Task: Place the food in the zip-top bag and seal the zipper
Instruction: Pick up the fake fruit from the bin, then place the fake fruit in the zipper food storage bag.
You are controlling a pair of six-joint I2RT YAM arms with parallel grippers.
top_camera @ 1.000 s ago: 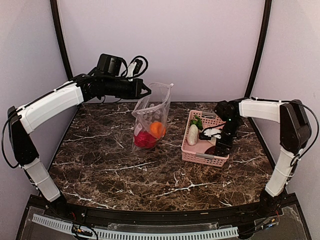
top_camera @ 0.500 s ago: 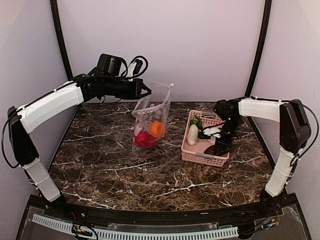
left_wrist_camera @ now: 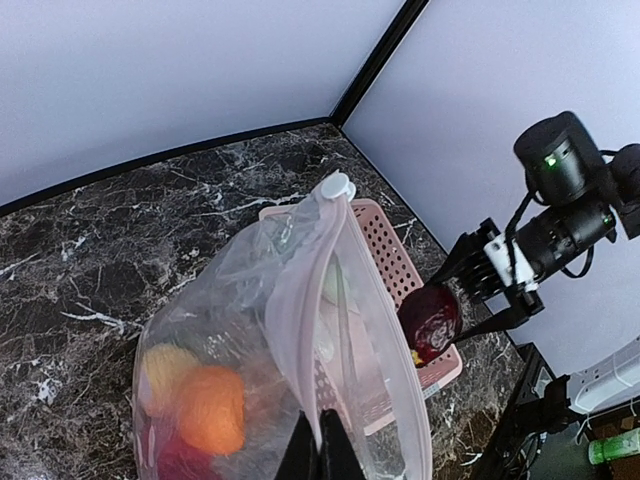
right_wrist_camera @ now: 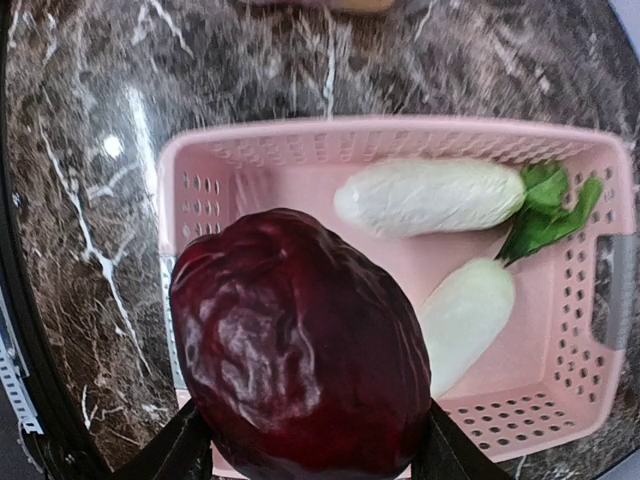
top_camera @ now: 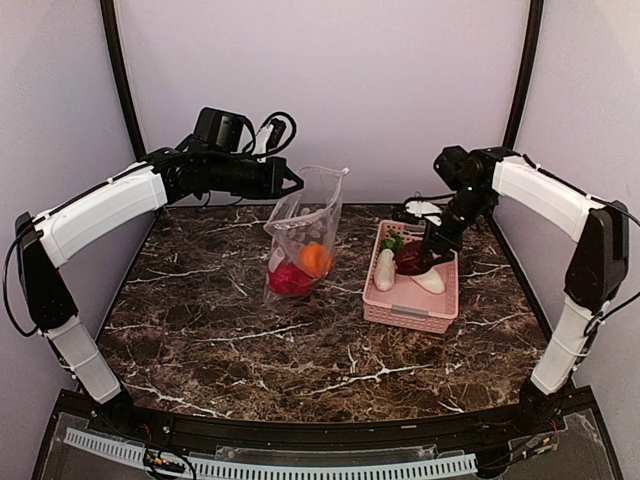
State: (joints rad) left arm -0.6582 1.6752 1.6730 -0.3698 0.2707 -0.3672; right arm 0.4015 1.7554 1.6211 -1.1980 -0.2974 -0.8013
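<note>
Brown marble table (top_camera: 250,350), pale walls all round, and we are midway through the loading.

The left gripper (top_camera: 293,182) is pinched shut on the mouth edge of the bag (top_camera: 305,235) and holds it up off the table, mouth gaping toward the basket (top_camera: 400,310). Inside the bag we see an orange (top_camera: 315,259), a red apple (top_camera: 288,280) and a yellow fruit (left_wrist_camera: 165,370) sunk to the bottom, so that share is done.

Over on the right, the right gripper (top_camera: 420,252) has its fingers closed round the dark red piece (right_wrist_camera: 300,350), lifted clear above the basket and well apart from the bag.

Below it, two white pieces (right_wrist_camera: 430,197) with green leaves (right_wrist_camera: 545,215) lie in the basket.

So we count three items in, one in the air and, as far as we can see, two waiting. The zipper (left_wrist_camera: 290,300) hangs wide open, and sealing comes last.
</note>
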